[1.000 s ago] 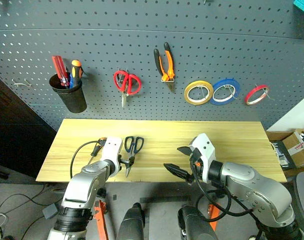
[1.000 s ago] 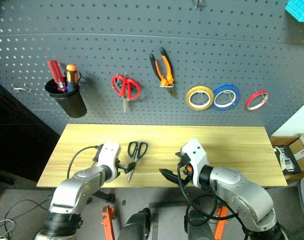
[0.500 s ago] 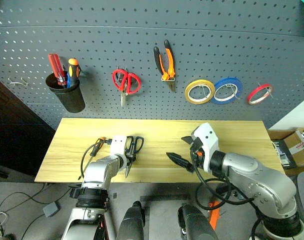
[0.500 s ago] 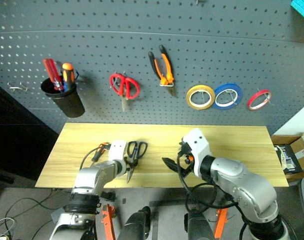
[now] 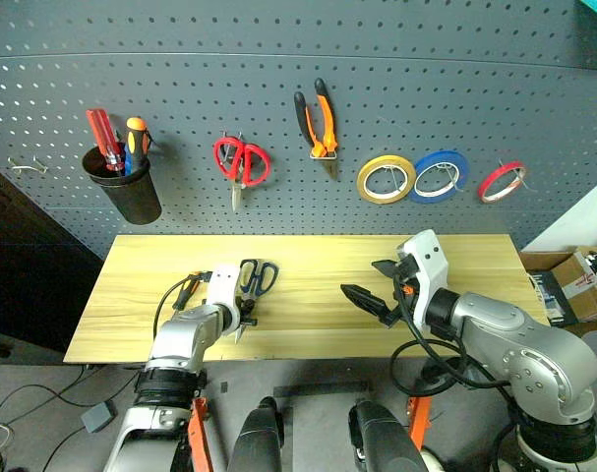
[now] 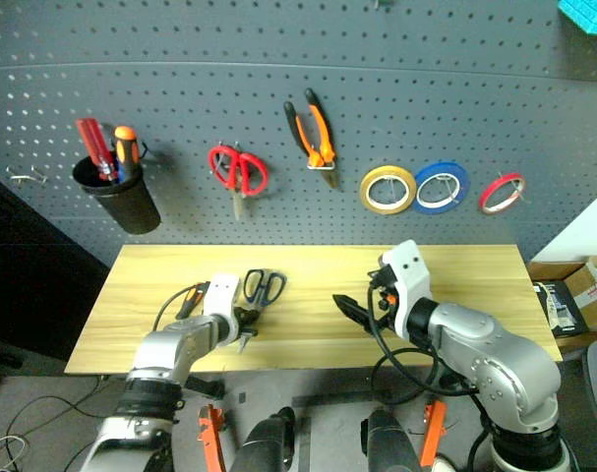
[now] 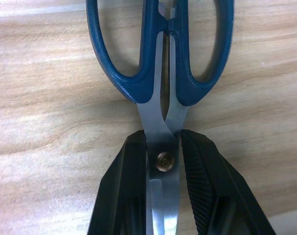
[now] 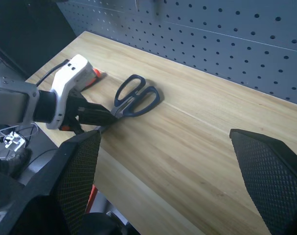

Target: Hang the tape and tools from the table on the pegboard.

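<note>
**Left gripper clamped on scissors at the pivot**

On the pegboard (image 5: 377, 59), upper left to right: a black cup (image 5: 126, 192), red-handled scissors (image 5: 239, 162), pliers (image 5: 318, 123), three tape rings. On the table (image 5: 455, 270), lower left, the left gripper (image 7: 163, 161) pinches the dark-handled scissors (image 7: 160, 58) at their pivot, seen close from the wrist. The right gripper (image 5: 377, 285) hangs open, centre-right.

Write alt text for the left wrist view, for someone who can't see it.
Two black fingers of the left gripper pinch blue-handled steel scissors at the pivot screw, flat on the light wooden table, handle loops pointing away from the camera.
</note>
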### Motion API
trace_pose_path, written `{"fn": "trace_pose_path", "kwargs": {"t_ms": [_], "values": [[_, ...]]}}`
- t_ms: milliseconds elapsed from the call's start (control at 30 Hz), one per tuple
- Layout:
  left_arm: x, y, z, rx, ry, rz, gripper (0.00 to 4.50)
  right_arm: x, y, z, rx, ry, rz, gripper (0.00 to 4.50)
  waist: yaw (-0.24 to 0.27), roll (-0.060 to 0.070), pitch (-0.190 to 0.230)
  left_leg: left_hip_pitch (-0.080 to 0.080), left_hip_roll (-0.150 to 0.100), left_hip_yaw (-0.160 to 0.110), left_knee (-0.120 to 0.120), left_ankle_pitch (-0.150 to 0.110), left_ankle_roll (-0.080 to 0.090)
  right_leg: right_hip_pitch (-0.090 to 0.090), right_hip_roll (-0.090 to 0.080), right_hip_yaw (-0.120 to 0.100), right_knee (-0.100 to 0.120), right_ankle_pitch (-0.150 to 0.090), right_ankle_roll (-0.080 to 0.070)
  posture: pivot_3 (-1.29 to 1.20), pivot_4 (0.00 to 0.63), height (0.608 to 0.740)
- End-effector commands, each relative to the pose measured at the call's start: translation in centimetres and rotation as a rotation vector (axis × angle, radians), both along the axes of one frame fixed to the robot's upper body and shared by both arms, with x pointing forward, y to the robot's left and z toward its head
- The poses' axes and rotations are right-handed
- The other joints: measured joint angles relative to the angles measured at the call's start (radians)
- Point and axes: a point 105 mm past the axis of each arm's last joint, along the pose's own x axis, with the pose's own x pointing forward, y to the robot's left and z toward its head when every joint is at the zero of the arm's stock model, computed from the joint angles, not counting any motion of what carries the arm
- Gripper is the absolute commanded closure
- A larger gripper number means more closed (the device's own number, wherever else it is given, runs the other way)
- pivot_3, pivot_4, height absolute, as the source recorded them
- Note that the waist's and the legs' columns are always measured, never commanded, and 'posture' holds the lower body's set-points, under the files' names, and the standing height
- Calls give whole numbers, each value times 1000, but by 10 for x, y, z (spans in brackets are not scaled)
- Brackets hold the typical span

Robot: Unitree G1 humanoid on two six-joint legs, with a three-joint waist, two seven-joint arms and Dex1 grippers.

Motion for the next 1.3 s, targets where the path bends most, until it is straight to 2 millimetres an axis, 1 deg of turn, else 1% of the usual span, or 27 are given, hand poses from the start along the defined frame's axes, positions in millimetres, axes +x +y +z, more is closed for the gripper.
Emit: {"fn": "trace_pose_path", "kwargs": {"t_ms": [33, 67, 100, 133, 200, 300, 367, 467, 500, 567, 700, 867, 1000, 1133, 1200, 1300], "values": [[-4, -10, 49, -25, -269, -164, 3996, -26, 7, 42, 39, -267, 137, 0, -4, 0, 0, -1, 0, 0, 0, 0, 0, -1, 0, 0, -1, 0, 0, -127, 220, 740], [-9, -15, 61, -7, -337, -226, 3997, -31, 9, 47, 53, -296, 166, 0, -5, 0, 0, -1, 0, 1, -1, 0, 0, -1, 0, 0, -1, 0, 0, -126, 220, 740], [-12, -19, 66, 6, -373, -265, 3999, -34, 9, 49, 64, -308, 181, 0, -6, 0, 0, -1, 1, 1, -2, 0, 0, -1, 0, 0, -1, 0, 0, -126, 220, 740], [-16, -21, 72, 15, -408, -286, 4000, -36, 9, 52, 80, -314, 186, 0, -5, 0, 0, -1, 1, 1, -2, 0, -1, -1, 0, 0, -1, 0, -1, -124, 219, 740], [-26, -27, 90, 45, -519, -345, 4000, -37, 11, 58, 102, -348, 193, 0, -3, 0, 0, -1, 1, 0, -2, 0, 0, -1, 0, 0, -1, 0, -1, -124, 219, 740], [-37, -35, 120, 51, -692, -375, 4000, -39, 13, 66, 125, -381, 209, 0, -4, 0, 0, -1, 1, 5, 0, 0, 0, -1, -2, 2, -2, 0, 0, -122, 219, 740], [-42, -38, 138, 73, -793, -382, 4000, -39, 12, 68, 121, -391, 214, 0, -4, 0, 0, -1, 1, 6, 0, 0, 0, -1, -2, 2, -2, -2, -3, -119, 219, 740], [-46, -36, 166, 159, -949, -361, 4000, -35, 6, 68, 96, -394, 201, 0, -1, 0, 0, -1, 2, 6, 0, 0, 0, -1, -2, 2, -2, -3, -5, -115, 217, 740], [-45, -31, 175, 182, -993, -320, 4000, -33, 4, 67, 85, -396, 195, 0, 1, 0, 0, -1, 2, 6, 0, 0, 0, -1, -2, 2, -2, -3, -5, -110, 215, 740], [-41, -21, 187, 197, -1040, -235, 4001, -29, 0, 67, 69, -401, 184, 0, 4, 0, 0, -1, 2, 6, 0, 0, 0, -1, -2, 2, -2, 0, 0, -102, 213, 740], [-26, -8, 191, 145, -1026, -107, 4001, -23, -1, 69, 64, -413, 175, 0, 6, 0, 0, -1, 2, 6, 0, 0, 0, -1, -1, 2, -2, 0, 0, -99, 211, 740], [-10, -3, 185, 59, -956, -54, 4002, -19, 0, 71, 53, -426, 178, 0, 5, 0, 0, -1, 1, 6, 1, 0, 0, 0, -1, 2, -1, 0, 1, -107, 214, 740], [-2, -6, 179, 25, -916, -61, 4002, -18, 0, 74, 44, -439, 176, 0, 5, 0, 0, -1, 2, 6, 1, 0, 0, 0, 0, 2, -1, 0, 1, -116, 218, 740], [8, -12, 181, 19, -919, -78, 4002, -16, -1, 78, 46, -454, 168, 0, 5, 0, 0, -1, 2, 5, 1, 0, 0, 0, 0, 2, 0, 0, 1, -119, 220, 740], [12, -13, 181, 15, -918, -76, 4002, -16, 0, 82, 55, -477, 166, 0, 5, 0, 0, -1, 2, 5, 2, 0, 0, 0, 0, 2, 0, 0, 1, -121, 222, 740], [15, -11, 179, 6, -908, -58, 4002, -16, 2, 95, 102, -520, 166, 0, 2, 0, 0, -1, 2, 5, 1, 0, 0, 0, 0, 2, 0, 0, 1, -122, 223, 740]]}}
